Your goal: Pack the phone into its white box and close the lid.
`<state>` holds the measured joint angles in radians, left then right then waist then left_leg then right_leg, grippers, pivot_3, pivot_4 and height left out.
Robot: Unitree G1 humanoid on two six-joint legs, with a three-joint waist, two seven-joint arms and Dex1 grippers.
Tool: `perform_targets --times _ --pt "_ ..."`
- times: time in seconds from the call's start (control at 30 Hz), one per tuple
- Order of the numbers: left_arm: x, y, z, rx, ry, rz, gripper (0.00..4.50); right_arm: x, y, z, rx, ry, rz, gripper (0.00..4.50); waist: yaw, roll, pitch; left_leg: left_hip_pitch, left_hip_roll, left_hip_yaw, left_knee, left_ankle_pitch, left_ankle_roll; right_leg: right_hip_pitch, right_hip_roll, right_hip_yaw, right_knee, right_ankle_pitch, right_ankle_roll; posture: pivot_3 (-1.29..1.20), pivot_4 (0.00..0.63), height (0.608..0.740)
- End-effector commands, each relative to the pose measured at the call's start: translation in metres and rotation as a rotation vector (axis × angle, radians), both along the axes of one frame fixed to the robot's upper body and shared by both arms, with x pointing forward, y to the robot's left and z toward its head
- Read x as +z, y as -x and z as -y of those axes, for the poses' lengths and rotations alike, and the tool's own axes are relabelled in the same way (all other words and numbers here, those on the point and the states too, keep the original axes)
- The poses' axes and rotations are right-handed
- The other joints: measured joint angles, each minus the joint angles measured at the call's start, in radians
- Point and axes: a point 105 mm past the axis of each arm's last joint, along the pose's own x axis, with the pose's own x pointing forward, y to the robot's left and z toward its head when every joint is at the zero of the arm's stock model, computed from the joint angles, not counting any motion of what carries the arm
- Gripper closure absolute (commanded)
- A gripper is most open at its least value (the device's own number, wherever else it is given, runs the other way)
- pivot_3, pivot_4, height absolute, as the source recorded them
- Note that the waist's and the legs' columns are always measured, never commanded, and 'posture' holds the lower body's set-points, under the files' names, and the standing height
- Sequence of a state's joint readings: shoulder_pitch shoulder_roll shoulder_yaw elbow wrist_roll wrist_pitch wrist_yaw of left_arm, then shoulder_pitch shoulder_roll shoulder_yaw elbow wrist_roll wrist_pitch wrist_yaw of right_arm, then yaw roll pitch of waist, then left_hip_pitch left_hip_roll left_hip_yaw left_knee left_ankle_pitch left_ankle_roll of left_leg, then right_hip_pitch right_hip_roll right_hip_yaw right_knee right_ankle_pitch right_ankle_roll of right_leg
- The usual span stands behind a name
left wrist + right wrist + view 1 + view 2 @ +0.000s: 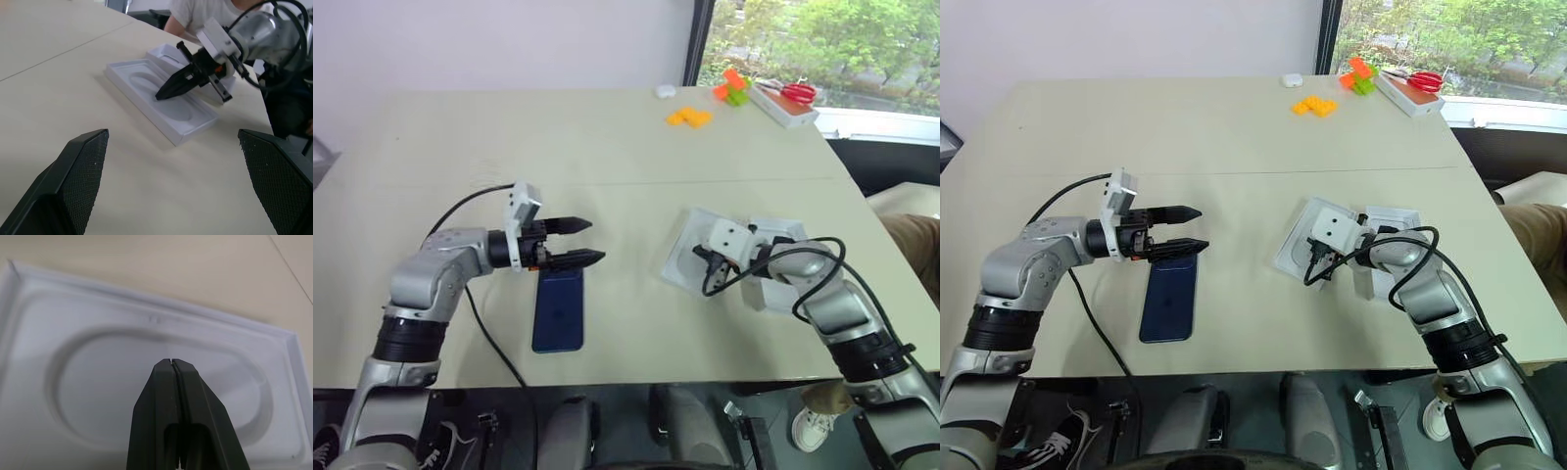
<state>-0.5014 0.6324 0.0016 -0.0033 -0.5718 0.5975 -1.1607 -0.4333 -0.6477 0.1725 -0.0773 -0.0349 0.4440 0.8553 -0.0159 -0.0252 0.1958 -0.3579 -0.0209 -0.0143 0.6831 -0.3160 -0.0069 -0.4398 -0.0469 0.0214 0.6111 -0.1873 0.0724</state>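
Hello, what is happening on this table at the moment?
A two-armed robot is packing a phone. The phone lies flat on the table, not yet boxed. The left end effector is open above the phone's far end, holding nothing. The right end effector is shut, its tips over the oval recess of a white insert tray. Another white box part lies just to the right of that tray. A person sits at the table's far side in the left wrist view.

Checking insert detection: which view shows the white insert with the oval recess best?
Right wrist view: the insert is seen close up, oval recess plain, the shut right gripper over it. Left wrist view shows it whole, at a slant. In the eye views it's largely behind the right arm.
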Motion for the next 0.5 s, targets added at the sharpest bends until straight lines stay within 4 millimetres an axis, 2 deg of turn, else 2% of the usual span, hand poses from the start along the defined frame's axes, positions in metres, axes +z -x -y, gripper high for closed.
perform_targets --times 0.03,0.13,0.17,0.23,0.43,0.5 --pt "0.004 0.009 -0.001 -0.053 -0.07 0.122 0.0 0.028 0.002 -0.004 -0.028 -0.121 0.018 4.46 0.0 0.0 0.0 0.0 0.0 0.0 0.0 0.0 0.0 0.0 0.0 0.0 0.0 0.0 0.0 0.0 0.15 0.74" --pt "-0.002 0.012 -0.003 -0.064 -0.097 0.135 0.0 0.032 0.011 -0.007 -0.016 -0.165 -0.029 4.46 0.001 0.0 0.0 -0.001 0.0 0.0 0.0 0.0 0.0 0.0 0.0 0.0 -0.001 0.0 0.0 0.0 0.15 0.74" --pt "-0.002 0.012 -0.003 -0.055 -0.095 0.156 0.0 0.033 0.014 -0.007 -0.011 -0.171 -0.042 4.23 0.002 0.0 0.0 -0.001 0.0 0.0 0.0 0.0 0.0 -0.001 -0.001 0.0 -0.001 0.0 0.0 0.0 0.15 0.74" --pt "-0.002 0.011 -0.003 -0.043 -0.084 0.166 0.0 0.034 0.018 -0.006 -0.008 -0.161 -0.048 3.62 0.002 0.0 0.0 -0.002 0.0 0.0 0.0 0.0 0.0 -0.001 -0.001 0.0 -0.001 0.0 0.0 0.0 0.15 0.74" --pt "-0.001 0.011 -0.004 -0.036 -0.072 0.175 0.0 0.035 0.037 -0.013 0.022 -0.149 -0.14 0.59 0.003 0.0 0.0 -0.002 0.0 0.0 0.0 0.0 0.0 -0.001 -0.001 0.0 -0.001 -0.001 -0.002 0.0 0.15 0.74" --pt "-0.001 0.011 -0.005 -0.039 -0.074 0.175 0.0 0.035 0.04 -0.014 0.019 -0.135 -0.15 0.59 0.0 0.0 0.0 -0.002 0.0 0.0 0.0 0.0 0.001 -0.001 -0.001 0.0 -0.001 -0.001 -0.002 0.0 0.15 0.74"
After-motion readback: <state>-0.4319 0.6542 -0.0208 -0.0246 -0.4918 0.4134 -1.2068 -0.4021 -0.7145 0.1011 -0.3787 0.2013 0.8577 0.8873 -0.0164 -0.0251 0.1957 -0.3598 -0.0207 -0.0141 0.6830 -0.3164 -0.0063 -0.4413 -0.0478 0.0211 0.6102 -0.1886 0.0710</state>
